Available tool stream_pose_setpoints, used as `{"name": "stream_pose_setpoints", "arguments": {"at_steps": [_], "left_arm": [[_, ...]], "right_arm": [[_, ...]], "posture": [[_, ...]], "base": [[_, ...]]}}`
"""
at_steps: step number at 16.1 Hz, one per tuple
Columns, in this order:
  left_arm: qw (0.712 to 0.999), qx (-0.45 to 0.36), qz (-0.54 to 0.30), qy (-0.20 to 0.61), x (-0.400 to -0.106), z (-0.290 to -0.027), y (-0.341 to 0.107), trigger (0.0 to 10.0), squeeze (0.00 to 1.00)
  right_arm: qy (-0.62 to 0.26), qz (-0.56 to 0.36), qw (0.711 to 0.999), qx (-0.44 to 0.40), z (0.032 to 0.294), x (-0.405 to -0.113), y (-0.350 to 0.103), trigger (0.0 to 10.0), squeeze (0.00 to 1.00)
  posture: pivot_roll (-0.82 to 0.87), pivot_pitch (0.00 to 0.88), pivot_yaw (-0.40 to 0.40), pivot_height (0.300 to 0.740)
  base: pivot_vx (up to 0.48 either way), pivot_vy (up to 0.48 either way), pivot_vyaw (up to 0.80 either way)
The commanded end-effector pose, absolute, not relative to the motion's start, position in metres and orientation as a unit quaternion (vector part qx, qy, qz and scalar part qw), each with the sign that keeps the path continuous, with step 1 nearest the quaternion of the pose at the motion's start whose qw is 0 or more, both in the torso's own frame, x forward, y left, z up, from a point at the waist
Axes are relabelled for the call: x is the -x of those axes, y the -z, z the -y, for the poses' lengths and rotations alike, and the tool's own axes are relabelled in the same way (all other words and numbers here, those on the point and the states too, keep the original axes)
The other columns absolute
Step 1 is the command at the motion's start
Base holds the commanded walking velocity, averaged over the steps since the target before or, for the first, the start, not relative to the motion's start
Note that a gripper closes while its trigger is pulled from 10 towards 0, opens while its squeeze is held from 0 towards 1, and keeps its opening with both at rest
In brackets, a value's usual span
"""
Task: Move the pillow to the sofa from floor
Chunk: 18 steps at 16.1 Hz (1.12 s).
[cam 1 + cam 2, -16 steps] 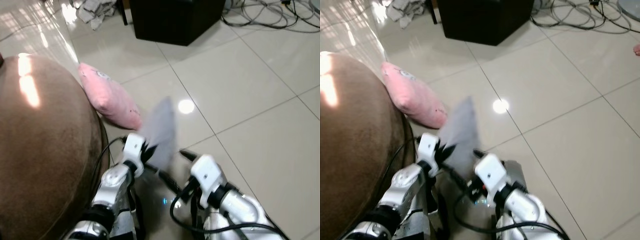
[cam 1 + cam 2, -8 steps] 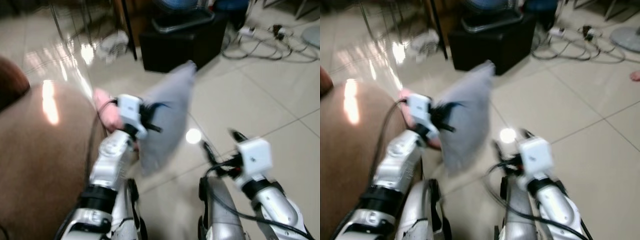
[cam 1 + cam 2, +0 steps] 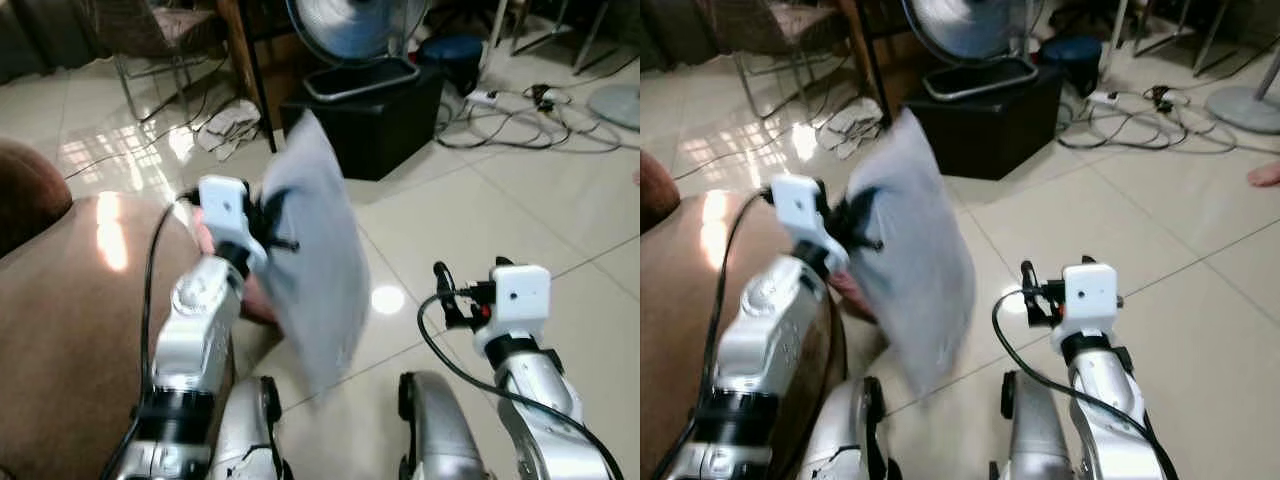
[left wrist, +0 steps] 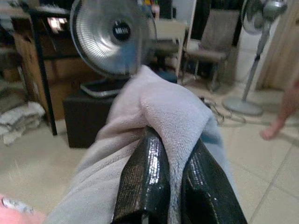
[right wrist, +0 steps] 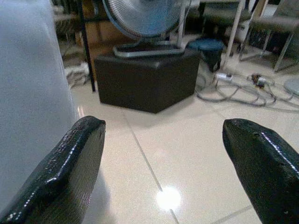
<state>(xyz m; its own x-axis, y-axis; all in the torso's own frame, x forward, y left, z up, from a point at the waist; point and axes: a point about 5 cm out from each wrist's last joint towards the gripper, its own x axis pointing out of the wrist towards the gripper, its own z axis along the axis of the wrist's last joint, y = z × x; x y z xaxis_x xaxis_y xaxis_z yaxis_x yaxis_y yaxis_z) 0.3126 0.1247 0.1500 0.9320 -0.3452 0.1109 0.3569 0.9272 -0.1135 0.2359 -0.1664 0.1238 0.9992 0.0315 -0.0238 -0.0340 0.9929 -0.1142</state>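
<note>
Left wrist view has the left gripper (image 4: 170, 186) pinching a fold of the grey pillow (image 4: 159, 112) between its black fingers (image 4: 142, 179). From the head camera, that pillow (image 3: 315, 270) hangs in the air off the raised left arm, just beside the brown sofa (image 3: 70, 330) and above the tiled floor (image 3: 520, 210). Right gripper (image 5: 168, 168) hovers to the right with fingers spread wide, holding nothing. Farther off stand a black box (image 3: 375, 120), a fan (image 3: 350, 25) and tangled cables (image 3: 540, 125).

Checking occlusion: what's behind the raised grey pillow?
A sliver of pink pillow shows beside the brown sofa; most of it is hidden by the grey pillow and left gripper.
</note>
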Motion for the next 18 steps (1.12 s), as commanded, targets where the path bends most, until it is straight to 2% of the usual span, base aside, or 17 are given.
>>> {"name": "stream_pose_setpoints", "arguments": {"at_steps": [1, 6, 10, 13, 18], "left_arm": [[0.982, 0.045, 0.070, 0.167, -0.310, -0.128, -0.161, 10.0, 0.00], [0.989, 0.009, 0.046, 0.142, -0.293, -0.147, -0.150, 10.0, 0.00], [0.990, -0.007, 0.058, 0.126, -0.289, -0.145, -0.153, 10.0, 0.00], [0.991, -0.023, 0.055, 0.120, -0.283, -0.145, -0.155, 10.0, 0.00], [0.989, -0.037, 0.062, 0.133, -0.288, -0.140, -0.159, 10.0, 0.00]], "right_arm": [[-0.020, 0.001, 0.998, 0.057, 0.163, -0.243, -0.128, 10.0, 0.00], [-0.036, -0.003, 0.998, 0.058, 0.158, -0.253, -0.128, 10.0, 0.00], [-0.052, -0.011, 0.997, 0.052, 0.153, -0.257, -0.125, 10.0, 0.00], [-0.057, -0.009, 0.997, 0.050, 0.152, -0.260, -0.126, 10.0, 0.00], [-0.046, -0.012, 0.998, 0.042, 0.153, -0.254, -0.124, 10.0, 0.00]], "posture": [[-0.07, 0.000, 0.071, 0.645], [-0.05, 0.000, 0.025, 0.700], [-0.03, 0.000, -0.017, 0.740], [-0.03, 0.007, -0.031, 0.740], [-0.05, 0.013, 0.018, 0.740]], "base": [[0.000, 0.000, 0.00], [0.000, 0.000, 0.00], [0.000, 0.000, 0.00], [0.000, 0.000, 0.00], [0.000, 0.000, 0.00]]}}
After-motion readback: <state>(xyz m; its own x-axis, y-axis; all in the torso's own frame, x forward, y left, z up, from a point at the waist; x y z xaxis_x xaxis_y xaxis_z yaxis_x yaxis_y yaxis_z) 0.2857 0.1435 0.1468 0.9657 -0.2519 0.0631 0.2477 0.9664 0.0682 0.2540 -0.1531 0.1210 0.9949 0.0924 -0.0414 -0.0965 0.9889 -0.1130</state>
